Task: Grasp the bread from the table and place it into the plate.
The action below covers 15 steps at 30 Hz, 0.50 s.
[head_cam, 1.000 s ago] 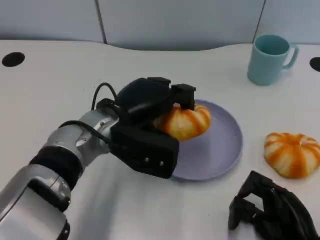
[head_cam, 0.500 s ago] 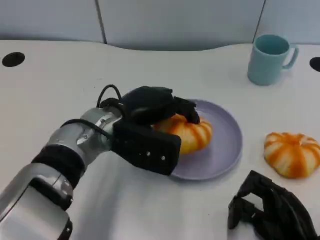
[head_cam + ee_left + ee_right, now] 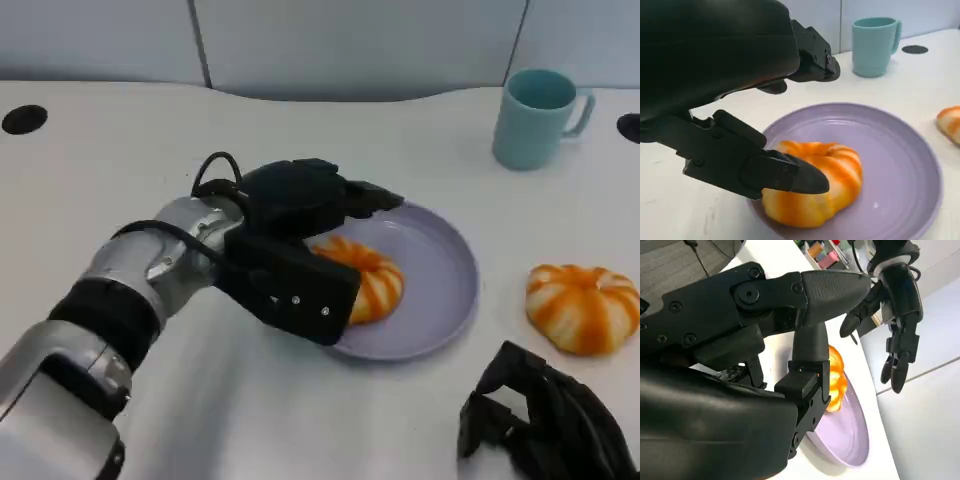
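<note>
orange-striped round bread [image 3: 368,285] sits in lilac round plate [image 3: 445,300]; left robot hand [image 3: 300,240] open over it, fingers apart; right robot hand [image 3: 545,425] curled closed, empty, on white bench [image 3: 100,170].

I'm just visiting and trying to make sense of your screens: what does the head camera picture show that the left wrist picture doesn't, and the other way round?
The head view alone shows the right hand resting curled on the table, the whole second bread beside the plate, and the silver left forearm. The left wrist view alone shows, up close, the gap between the left hand's fingers and the bread beneath them. Both show the left hand open over the bread, which lies on the purple plate, and the teal mug.
</note>
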Each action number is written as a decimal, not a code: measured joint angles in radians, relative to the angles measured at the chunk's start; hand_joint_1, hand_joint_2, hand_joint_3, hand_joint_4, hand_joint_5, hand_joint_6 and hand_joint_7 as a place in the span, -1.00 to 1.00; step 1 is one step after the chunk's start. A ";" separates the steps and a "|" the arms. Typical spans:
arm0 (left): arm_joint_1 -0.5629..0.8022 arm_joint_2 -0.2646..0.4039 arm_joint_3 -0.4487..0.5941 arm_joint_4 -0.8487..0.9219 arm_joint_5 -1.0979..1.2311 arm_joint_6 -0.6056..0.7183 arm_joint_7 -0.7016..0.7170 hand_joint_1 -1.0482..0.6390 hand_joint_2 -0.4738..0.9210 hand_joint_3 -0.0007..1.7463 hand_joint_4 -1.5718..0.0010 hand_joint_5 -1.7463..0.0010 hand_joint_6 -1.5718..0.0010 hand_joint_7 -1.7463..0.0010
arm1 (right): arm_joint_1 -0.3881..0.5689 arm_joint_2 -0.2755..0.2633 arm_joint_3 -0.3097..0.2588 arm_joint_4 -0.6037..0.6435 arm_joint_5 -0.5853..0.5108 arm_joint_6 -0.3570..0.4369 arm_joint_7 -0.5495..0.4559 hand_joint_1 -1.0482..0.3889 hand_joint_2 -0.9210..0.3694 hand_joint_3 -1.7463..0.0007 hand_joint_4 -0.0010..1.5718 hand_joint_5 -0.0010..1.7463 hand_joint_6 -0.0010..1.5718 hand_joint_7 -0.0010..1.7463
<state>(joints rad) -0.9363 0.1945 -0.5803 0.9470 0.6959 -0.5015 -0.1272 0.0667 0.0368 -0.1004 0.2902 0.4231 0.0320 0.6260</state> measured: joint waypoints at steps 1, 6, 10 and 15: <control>0.003 0.006 0.001 -0.007 0.000 0.000 0.000 -0.71 1.00 -0.61 1.00 0.86 0.88 0.99 | 0.000 0.000 0.000 0.000 -0.001 0.000 0.000 -0.37 -1.00 0.63 -0.09 1.00 -0.18 0.65; 0.032 0.025 0.020 -0.051 -0.022 -0.003 -0.001 -0.69 1.00 -0.65 0.99 0.85 0.85 0.98 | -0.001 -0.001 0.000 -0.002 -0.003 0.000 0.000 -0.35 -1.00 0.62 -0.10 1.00 -0.20 0.67; 0.074 0.040 0.078 -0.108 -0.099 -0.011 -0.025 -0.68 1.00 -0.69 0.96 0.81 0.82 0.97 | 0.000 -0.003 0.000 -0.008 -0.005 0.001 -0.005 -0.35 -1.00 0.62 -0.11 1.00 -0.22 0.67; 0.203 0.052 0.188 -0.209 -0.301 -0.043 -0.123 -0.69 1.00 -0.68 0.95 0.78 0.82 0.97 | 0.008 -0.004 -0.002 -0.017 -0.004 0.003 -0.004 -0.33 -1.00 0.61 -0.11 1.00 -0.21 0.69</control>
<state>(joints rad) -0.7335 0.2463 -0.3923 0.7379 0.3951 -0.5442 -0.2502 0.0743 0.0323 -0.1022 0.2734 0.4194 0.0350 0.6216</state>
